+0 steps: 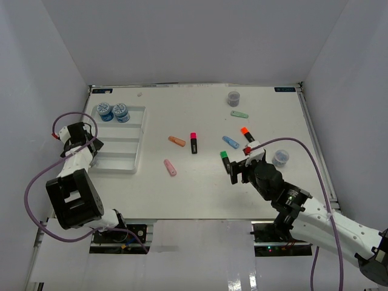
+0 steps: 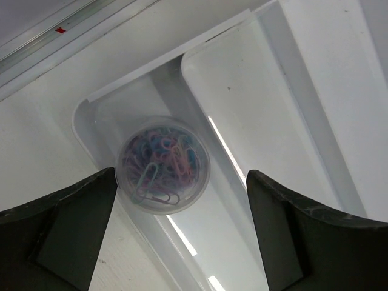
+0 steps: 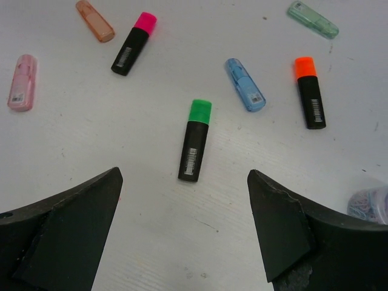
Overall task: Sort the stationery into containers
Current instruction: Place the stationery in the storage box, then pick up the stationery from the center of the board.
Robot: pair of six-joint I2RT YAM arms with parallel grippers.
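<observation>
Two hands are seen, both spread wide and grasping nothing. The left hand (image 1: 91,144) is held over the left edge of the white tray (image 1: 142,130). In its wrist view a clear jar (image 2: 163,165) of coloured paper clips is seen in a rounded corner of one compartment, below the gap between the fingers (image 2: 60,230) and touched by neither (which compartment cannot be told). A blue jar (image 1: 105,111) and a second blue jar (image 1: 121,112) are set side by side in the tray's far compartment.

The right hand (image 3: 185,176) is held above the bench (image 1: 200,188). The green-capped highlighter (image 3: 195,140) lies flat just ahead of its open fingers, in line with the gap, cap pointing away, untouched. Scattered beyond it are the pink-capped highlighter (image 3: 133,43), the orange-capped highlighter (image 3: 310,92), the blue marker (image 3: 245,83), the orange marker (image 3: 94,20), the pink marker (image 3: 22,82) and the green marker (image 3: 312,19). A grey jar (image 1: 233,97) stands near the far edge, and a small jar (image 1: 280,158) just right of the right hand
</observation>
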